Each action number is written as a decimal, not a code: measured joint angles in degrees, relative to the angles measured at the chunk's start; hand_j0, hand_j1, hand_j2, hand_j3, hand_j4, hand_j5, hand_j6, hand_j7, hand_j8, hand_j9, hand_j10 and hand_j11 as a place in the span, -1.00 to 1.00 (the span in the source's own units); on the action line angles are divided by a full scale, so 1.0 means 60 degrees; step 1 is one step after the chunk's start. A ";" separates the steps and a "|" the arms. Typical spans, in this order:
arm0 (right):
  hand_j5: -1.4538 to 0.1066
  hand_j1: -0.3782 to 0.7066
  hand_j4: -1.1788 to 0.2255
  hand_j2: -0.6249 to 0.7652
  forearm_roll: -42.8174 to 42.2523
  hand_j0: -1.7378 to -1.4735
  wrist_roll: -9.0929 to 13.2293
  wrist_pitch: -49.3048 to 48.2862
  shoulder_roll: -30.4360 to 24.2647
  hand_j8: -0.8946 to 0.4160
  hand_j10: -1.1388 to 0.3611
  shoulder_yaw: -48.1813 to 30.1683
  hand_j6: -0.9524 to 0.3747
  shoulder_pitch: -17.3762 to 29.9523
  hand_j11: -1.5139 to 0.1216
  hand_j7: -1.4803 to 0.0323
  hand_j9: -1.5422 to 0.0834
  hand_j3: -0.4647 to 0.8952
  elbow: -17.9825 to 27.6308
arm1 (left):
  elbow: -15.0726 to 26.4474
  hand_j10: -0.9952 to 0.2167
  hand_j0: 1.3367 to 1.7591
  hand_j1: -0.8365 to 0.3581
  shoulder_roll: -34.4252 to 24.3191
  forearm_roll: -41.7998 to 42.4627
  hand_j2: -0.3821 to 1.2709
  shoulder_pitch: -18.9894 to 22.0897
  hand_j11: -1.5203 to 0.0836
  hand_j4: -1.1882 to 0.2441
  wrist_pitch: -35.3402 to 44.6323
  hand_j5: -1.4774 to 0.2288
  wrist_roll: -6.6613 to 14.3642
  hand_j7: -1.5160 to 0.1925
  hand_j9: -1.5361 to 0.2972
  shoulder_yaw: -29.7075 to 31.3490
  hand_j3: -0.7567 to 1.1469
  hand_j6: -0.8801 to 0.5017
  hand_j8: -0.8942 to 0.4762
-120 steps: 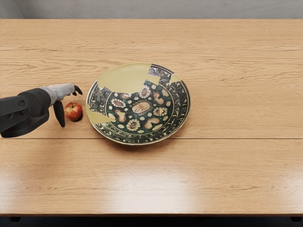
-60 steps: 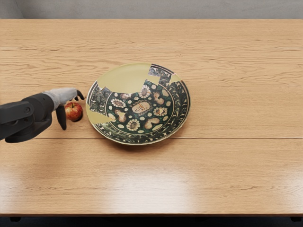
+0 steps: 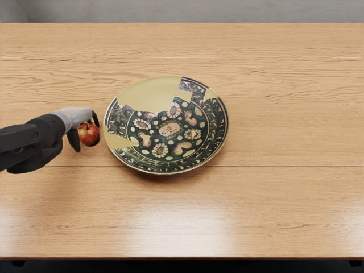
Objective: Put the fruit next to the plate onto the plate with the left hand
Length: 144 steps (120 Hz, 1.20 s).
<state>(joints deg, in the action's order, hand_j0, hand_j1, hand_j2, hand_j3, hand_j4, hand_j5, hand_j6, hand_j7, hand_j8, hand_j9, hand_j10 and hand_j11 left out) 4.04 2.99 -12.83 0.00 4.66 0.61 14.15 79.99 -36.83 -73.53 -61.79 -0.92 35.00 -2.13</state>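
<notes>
Bright, even light; soft sheen on near table (image 3: 182, 227).

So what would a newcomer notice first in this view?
The big patterned plate in the middle of the wooden table, dark floral with yellow patches. Just left of its rim is a small red apple, with the left hand curled around it.

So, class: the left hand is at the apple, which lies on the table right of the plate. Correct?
No. The head view shows the apple on the table left of the plate, not right. The left hand is indeed at it.
</notes>
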 joint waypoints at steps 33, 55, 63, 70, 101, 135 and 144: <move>0.84 -0.92 0.66 -0.10 0.0000 -0.40 0.0000 0.0000 0.0000 0.35 0.50 0.0000 0.42 0.0000 0.83 0.93 0.88 -0.32 0.0000 | -0.0001 -0.18 0.52 0.01 0.0015 0.0001 -0.41 -0.0043 0.10 -0.04 0.0010 -0.01 0.0000 0.03 -0.02 -0.0010 -0.20 -0.42 -0.42; 0.84 -0.92 0.66 -0.10 0.0000 -0.40 0.0000 0.0000 0.0000 0.35 0.50 0.0001 0.42 0.0000 0.83 0.93 0.88 -0.32 0.0000 | -0.0037 -0.21 0.52 -0.02 0.0406 -0.0010 -0.44 0.0014 0.07 -0.07 0.0003 -0.03 0.0004 0.01 -0.05 0.0011 -0.20 -0.45 -0.44; 0.84 -0.92 0.66 -0.10 0.0000 -0.40 0.0000 0.0000 0.0000 0.35 0.50 0.0001 0.42 0.0000 0.83 0.93 0.88 -0.32 0.0000 | -0.0068 -0.21 0.52 -0.03 0.0412 0.0011 -0.43 0.0015 0.06 -0.08 0.0017 -0.03 -0.0015 0.01 -0.05 0.0017 -0.20 -0.45 -0.45; 0.84 -0.92 0.66 -0.10 0.0000 -0.40 0.0000 0.0000 0.0000 0.35 0.50 0.0000 0.42 0.0000 0.83 0.93 0.88 -0.32 0.0000 | -0.0078 -0.25 0.52 -0.08 0.0412 0.0033 -0.42 0.0014 0.02 -0.11 0.0021 -0.07 -0.0034 0.01 -0.09 0.0014 -0.20 -0.46 -0.48; 0.84 -0.92 0.66 -0.10 0.0000 -0.40 0.0000 0.0000 0.0000 0.35 0.50 0.0000 0.42 0.0000 0.83 0.93 0.88 -0.32 0.0000 | -0.0093 -0.41 0.50 -0.23 0.0248 0.0142 -0.23 -0.0043 -0.18 0.05 -0.0055 -0.27 -0.0017 -0.13 -0.27 0.0021 -0.20 -0.34 -0.45; 0.84 -0.92 0.66 -0.10 0.0000 -0.40 0.0000 0.0000 0.0000 0.35 0.50 0.0000 0.42 0.0000 0.83 0.93 0.88 -0.32 0.0000 | -0.0072 -0.45 0.48 -0.20 -0.0889 0.1588 -0.31 -0.0205 -0.26 0.07 -0.0106 -0.36 -0.0004 -0.28 -0.33 -0.0848 -0.20 -0.29 -0.52; 0.84 -0.92 0.66 -0.10 0.0000 -0.40 0.0000 0.0000 0.0000 0.35 0.50 0.0000 0.42 0.0000 0.83 0.93 0.88 -0.32 0.0000 | -0.0071 -0.45 0.48 -0.20 -0.1568 0.2729 -0.30 -0.0205 -0.26 0.07 -0.0146 -0.36 -0.0003 -0.29 -0.33 -0.1358 -0.20 -0.30 -0.55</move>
<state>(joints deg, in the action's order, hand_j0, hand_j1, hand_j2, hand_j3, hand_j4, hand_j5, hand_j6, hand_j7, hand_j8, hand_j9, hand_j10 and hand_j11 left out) 4.04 2.99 -12.83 0.00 4.66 0.62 14.15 79.56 -46.24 -57.16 -63.01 -1.79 34.98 -10.28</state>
